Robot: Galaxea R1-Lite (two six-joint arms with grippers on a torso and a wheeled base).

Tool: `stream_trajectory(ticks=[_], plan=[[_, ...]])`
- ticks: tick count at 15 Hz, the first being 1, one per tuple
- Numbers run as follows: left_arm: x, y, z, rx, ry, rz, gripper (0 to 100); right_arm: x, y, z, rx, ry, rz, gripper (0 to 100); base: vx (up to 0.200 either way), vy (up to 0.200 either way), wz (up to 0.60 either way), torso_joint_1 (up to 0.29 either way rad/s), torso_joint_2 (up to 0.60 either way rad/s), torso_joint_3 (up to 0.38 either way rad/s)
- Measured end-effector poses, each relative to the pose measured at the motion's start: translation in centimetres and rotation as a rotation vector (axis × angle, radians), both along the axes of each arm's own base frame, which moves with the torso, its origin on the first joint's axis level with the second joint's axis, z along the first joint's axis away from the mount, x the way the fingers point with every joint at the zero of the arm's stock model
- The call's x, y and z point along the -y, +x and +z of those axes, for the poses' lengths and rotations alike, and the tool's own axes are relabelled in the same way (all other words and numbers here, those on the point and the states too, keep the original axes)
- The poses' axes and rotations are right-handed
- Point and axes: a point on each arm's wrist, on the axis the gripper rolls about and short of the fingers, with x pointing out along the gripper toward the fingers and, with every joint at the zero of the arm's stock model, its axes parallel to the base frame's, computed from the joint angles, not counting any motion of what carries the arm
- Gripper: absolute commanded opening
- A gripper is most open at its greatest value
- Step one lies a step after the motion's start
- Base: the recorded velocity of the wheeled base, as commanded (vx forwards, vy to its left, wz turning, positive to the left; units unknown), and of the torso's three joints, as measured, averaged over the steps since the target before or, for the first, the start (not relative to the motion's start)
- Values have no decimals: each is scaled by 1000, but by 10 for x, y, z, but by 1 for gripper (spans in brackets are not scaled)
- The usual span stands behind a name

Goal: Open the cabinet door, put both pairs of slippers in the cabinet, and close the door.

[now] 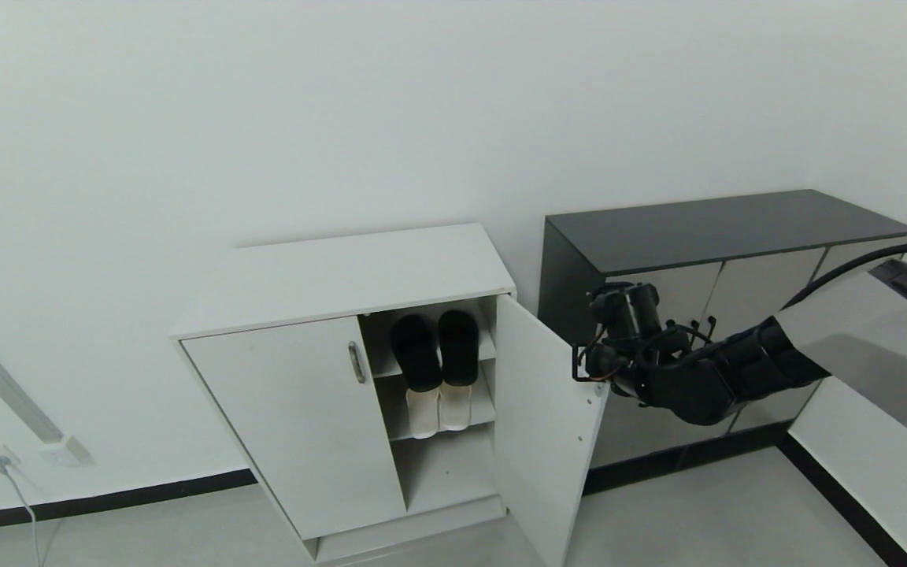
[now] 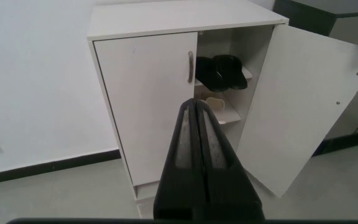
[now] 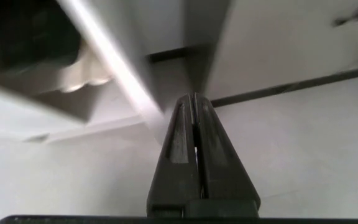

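Observation:
The white cabinet [image 1: 343, 272] stands against the wall, its right door [image 1: 540, 409] swung open and its left door [image 1: 304, 425] closed. Inside, a black pair of slippers [image 1: 438, 346] rests on the upper shelf and a white pair [image 1: 439, 409] on the shelf below. My right gripper [image 1: 581, 367] is shut at the open door's outer edge; in the right wrist view its closed tips [image 3: 194, 96] are against the door edge [image 3: 117, 68]. My left gripper [image 2: 194, 102] is shut on nothing, held in front of the cabinet, with both pairs [image 2: 225, 71] visible beyond it.
A dark grey sideboard [image 1: 721, 224] stands right of the cabinet, just behind the open door. A white wall [image 1: 871, 457] runs along the right. A wall socket with a cable [image 1: 1, 457] sits low on the left. Bare floor [image 1: 697, 520] lies in front.

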Motion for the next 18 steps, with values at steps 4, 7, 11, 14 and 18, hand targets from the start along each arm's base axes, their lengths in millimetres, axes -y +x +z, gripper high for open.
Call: stream_trajectory(ticks=[4, 7, 11, 14, 18], plan=[[0, 0, 0, 0, 0, 0, 0, -23, -35, 10, 6, 30, 82, 0, 0, 0, 0, 0, 0, 0], [0, 0, 0, 0, 0, 0, 0, -31, -51, 17, 79, 34, 158, 0, 0, 0, 0, 0, 0, 0], [0, 0, 0, 0, 0, 0, 0, -34, -66, 14, 120, 3, 218, 0, 0, 0, 0, 0, 0, 0], [0, 0, 0, 0, 0, 0, 0, -35, -70, 13, 120, -11, 233, 0, 0, 0, 0, 0, 0, 0], [0, 0, 0, 0, 0, 0, 0, -39, -74, 13, 123, -12, 246, 0, 0, 0, 300, -1, 1, 0]])
